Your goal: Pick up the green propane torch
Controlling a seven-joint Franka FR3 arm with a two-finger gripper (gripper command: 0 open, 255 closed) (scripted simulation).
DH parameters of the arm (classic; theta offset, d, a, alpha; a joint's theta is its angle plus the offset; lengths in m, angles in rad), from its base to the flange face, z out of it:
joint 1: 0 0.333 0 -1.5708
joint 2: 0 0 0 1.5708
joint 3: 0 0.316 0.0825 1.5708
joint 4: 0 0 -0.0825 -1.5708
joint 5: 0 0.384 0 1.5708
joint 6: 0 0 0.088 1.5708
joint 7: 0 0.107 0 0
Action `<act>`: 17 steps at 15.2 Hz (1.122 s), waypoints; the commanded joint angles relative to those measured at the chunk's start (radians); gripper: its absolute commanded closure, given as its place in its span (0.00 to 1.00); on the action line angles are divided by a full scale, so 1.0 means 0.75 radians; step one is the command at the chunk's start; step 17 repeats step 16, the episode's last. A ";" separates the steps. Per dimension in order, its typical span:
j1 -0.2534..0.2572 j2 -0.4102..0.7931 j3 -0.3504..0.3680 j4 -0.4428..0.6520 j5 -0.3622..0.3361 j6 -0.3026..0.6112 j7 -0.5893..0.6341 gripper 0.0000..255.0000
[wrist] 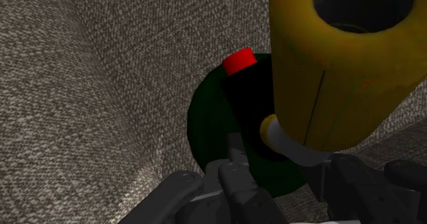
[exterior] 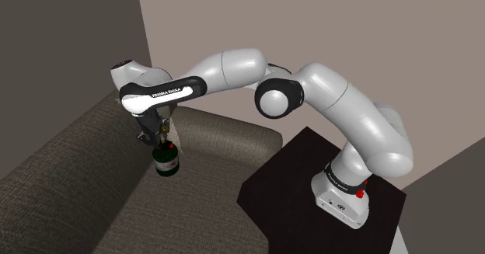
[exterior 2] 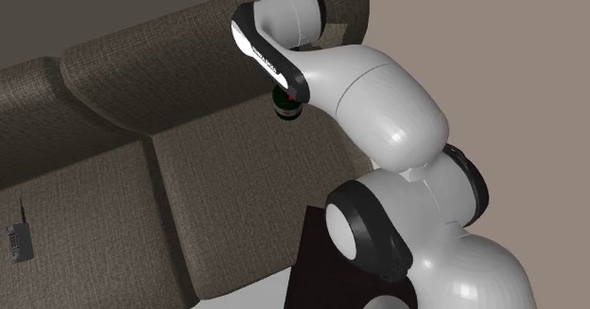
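Firmly gripped: torch (exterior: pixel 165 164) in the end effector (exterior: pixel 162 140) at the sofa's (exterior: pixel 70 175) seat corner.
Both fingers (wrist: pixel 236 181) clasped its neck below the yellow nozzle (wrist: pixel 321 85); the green tank (wrist: pixel 205 120) stood upright, just beside the armrest (exterior: pixel 225 136).

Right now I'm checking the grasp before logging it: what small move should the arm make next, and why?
Probably a short, straight lift. The fingers appear clasped on the neck of the green torch, just below its yellow nozzle, and it hangs upright close to the sofa. Whether it has cleared the fabric is hard to tell.
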State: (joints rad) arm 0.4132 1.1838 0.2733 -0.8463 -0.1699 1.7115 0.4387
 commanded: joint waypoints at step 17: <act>-0.010 -0.152 0.017 -0.011 0.016 -0.140 0.009 1.00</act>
